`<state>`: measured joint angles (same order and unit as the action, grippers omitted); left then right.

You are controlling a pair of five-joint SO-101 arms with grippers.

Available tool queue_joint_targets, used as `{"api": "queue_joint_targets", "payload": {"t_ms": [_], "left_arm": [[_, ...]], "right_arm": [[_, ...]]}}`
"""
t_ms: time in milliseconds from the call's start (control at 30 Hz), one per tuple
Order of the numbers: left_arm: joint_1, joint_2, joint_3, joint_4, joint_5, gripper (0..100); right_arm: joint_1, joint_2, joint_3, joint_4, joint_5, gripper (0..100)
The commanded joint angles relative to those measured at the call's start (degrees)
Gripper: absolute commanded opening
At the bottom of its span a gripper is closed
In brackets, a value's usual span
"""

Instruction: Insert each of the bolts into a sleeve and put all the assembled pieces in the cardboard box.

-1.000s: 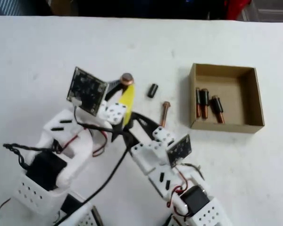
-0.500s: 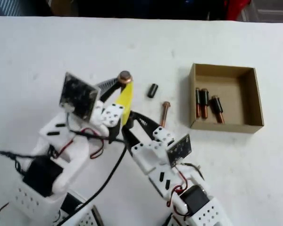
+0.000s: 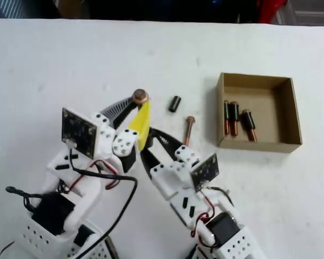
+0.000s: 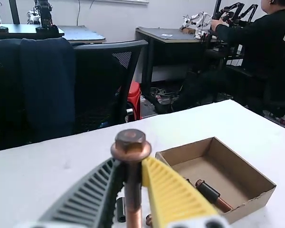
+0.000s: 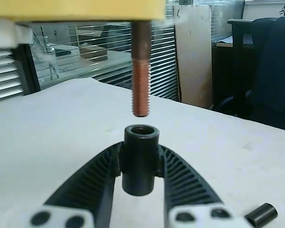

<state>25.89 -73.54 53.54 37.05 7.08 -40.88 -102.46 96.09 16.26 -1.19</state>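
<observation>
A white table spreads below; past its edge stands a black mesh office chair, a dark jacket draped over its back, a red object on the floor behind and a dark desk farther back; window blinds adjoin a beige board

The left arm's clamped jaws hang just above the right arm's clamped jaws.

- In left tool, bolt directly above sleeve in right tool.
- On table, spare sleeve and spare bolt left of cardboard box.
- In box, three assembled pieces.
</observation>
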Motion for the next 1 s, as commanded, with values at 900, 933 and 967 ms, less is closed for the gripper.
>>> {"api": "queue_joint_targets", "payload": {"t_ms": [900,933,967], "left_arm": [[0.75,-1.36,5.1,3.96,6.68,2],[0.75,-1.36,5.71,3.96,6.68,2],[0.75,-1.36,6.33,3.96,6.68,2]], "right_arm": [[-0.22,-0.75,0.7,-0.4,0.0,1.7],[-0.22,-0.75,0.7,-0.4,0.0,1.7],[-0.22,-0.75,0.7,-0.4,0.0,1.7]]}}
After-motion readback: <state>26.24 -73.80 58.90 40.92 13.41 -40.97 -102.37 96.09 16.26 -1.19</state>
